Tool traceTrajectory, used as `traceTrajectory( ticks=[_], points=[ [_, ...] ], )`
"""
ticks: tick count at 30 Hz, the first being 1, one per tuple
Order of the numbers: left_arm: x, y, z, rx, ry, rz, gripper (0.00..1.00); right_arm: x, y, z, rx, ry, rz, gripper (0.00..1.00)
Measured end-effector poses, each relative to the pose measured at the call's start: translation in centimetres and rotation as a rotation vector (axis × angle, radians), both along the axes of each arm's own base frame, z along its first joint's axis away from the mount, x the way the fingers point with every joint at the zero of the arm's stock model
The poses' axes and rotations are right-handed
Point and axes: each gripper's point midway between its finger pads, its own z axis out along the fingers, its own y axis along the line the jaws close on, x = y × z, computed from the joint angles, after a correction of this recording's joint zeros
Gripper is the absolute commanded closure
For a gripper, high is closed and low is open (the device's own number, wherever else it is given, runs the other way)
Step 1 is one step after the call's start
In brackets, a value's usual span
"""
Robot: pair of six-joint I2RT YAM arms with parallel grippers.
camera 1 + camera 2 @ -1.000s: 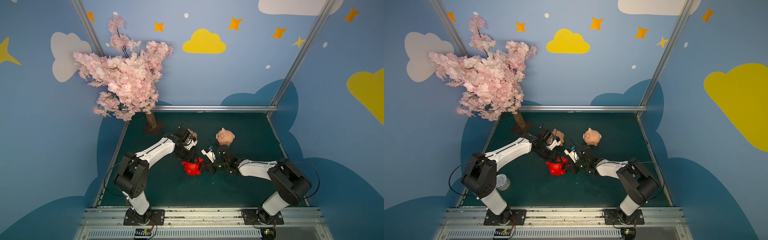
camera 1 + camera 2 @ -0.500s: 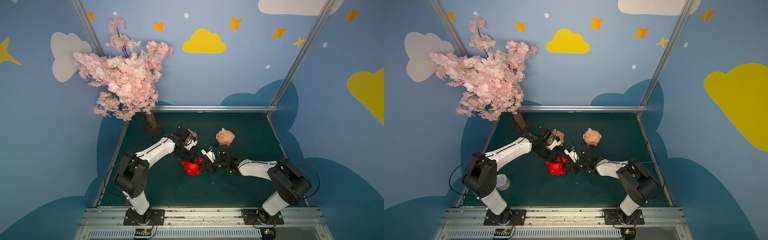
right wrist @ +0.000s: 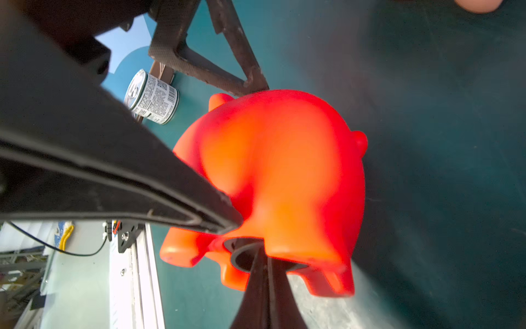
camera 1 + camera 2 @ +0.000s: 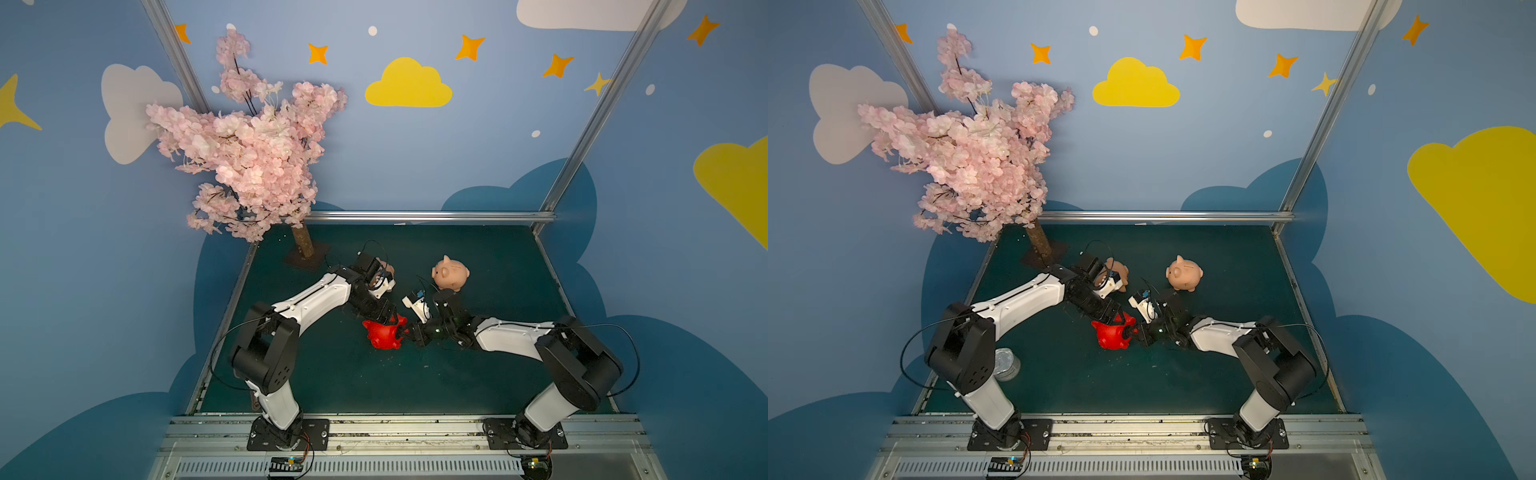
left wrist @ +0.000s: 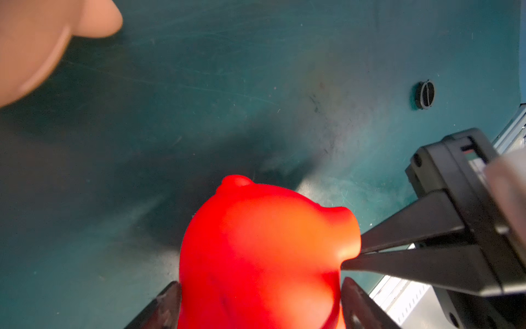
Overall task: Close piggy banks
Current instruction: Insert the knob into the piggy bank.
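Note:
The red piggy bank [image 4: 384, 334] lies on its side at mid-mat, legs toward the right arm. My left gripper [image 5: 260, 302] is shut on its body, one finger on each flank. My right gripper [image 3: 257, 253] is shut, and its joined tips press into the round belly hole, where a dark ring shows. In the left wrist view the right gripper's fingers [image 5: 412, 236] touch the red piggy bank [image 5: 262, 250]. One peach piggy bank [image 4: 451, 274] stands behind the right arm. Another peach piggy bank [image 4: 1119, 272] lies half hidden behind my left wrist.
A small dark round plug [image 5: 424, 94] lies loose on the green mat. A tin can [image 4: 1006, 365] stands by the left arm's base. The pink blossom tree [image 4: 249, 158] rises from the back left corner. Metal rails edge the mat.

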Motion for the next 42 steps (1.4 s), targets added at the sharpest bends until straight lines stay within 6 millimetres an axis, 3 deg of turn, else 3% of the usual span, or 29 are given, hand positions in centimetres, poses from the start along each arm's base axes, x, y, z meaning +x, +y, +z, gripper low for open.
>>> traceTrajectory(
  ticks=[26, 42],
  points=[
    [0.22, -0.02, -0.01, 0.0, -0.009, 0.002, 0.17, 0.05, 0.2, 0.03, 0.036, 0.239, -0.185, 1.0],
    [0.22, -0.04, -0.02, 0.0, -0.009, 0.002, 0.17, 0.14, 0.12, -0.01, -0.08, -0.015, -0.076, 1.0]
  ],
)
